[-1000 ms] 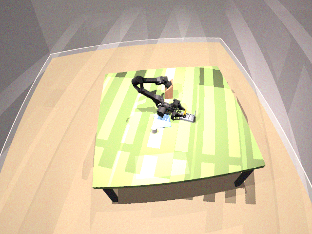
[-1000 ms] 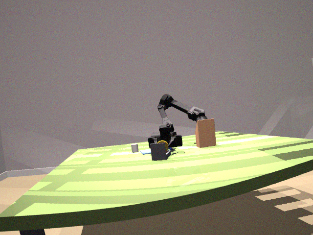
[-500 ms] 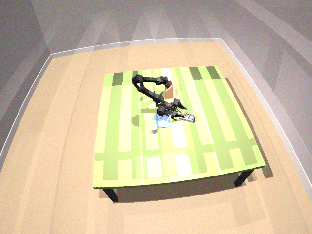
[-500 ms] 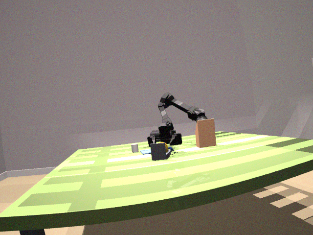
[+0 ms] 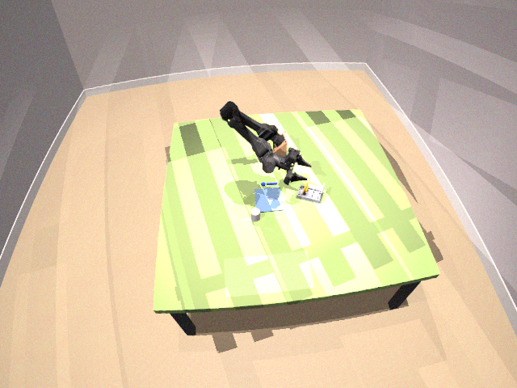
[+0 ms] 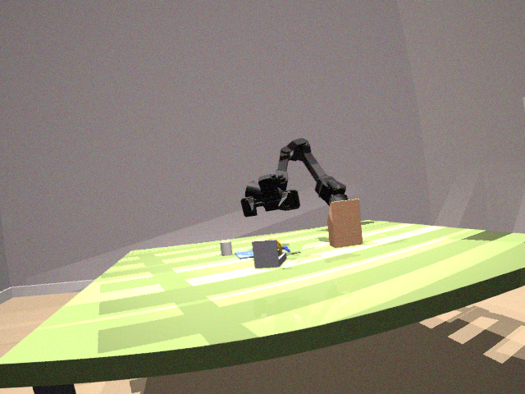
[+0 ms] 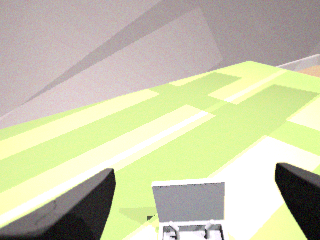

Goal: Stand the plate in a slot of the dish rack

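Note:
The yellow plate [image 5: 305, 188] [image 6: 278, 245] stands upright, or nearly so, in the left part of the grey dish rack [image 5: 316, 195] [image 6: 265, 254] in the top view. In the exterior view it is mostly hidden behind the rack's tall end panel. The exact slot is too small to tell. My gripper [image 5: 308, 171] [image 6: 270, 209] [image 7: 193, 173] is open and empty, raised well above the rack and plate and touching neither. The wrist view shows the rack's tall panel [image 7: 190, 202] low between the fingers; the plate is out of that view.
A blue mat [image 5: 262, 203] [image 6: 243, 254] lies left of the rack in the top view, with a small blue object [image 5: 270, 183] [image 6: 286, 249] behind it and a grey cylinder [image 5: 255, 216] [image 6: 225, 248] at its front corner. A brown block [image 5: 279, 148] [image 6: 345, 223] stands near the arm's base.

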`<action>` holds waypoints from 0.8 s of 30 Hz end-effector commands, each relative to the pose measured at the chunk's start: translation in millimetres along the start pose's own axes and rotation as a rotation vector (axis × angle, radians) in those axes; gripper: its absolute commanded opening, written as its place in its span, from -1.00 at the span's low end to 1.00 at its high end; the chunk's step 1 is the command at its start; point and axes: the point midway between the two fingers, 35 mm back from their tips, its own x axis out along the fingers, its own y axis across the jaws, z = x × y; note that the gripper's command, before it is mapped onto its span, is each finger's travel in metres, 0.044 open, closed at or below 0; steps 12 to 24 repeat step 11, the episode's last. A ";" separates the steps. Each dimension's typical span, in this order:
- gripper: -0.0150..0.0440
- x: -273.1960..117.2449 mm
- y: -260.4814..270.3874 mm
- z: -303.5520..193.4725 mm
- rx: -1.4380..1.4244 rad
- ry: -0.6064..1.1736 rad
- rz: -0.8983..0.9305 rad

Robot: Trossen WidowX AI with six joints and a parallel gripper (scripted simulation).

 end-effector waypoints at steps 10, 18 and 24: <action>0.86 1.7 5.9 0.6 0.304 0.229 0.067; 0.86 1.2 6.8 0.5 0.328 0.251 0.070; 0.86 1.2 6.8 0.5 0.328 0.251 0.070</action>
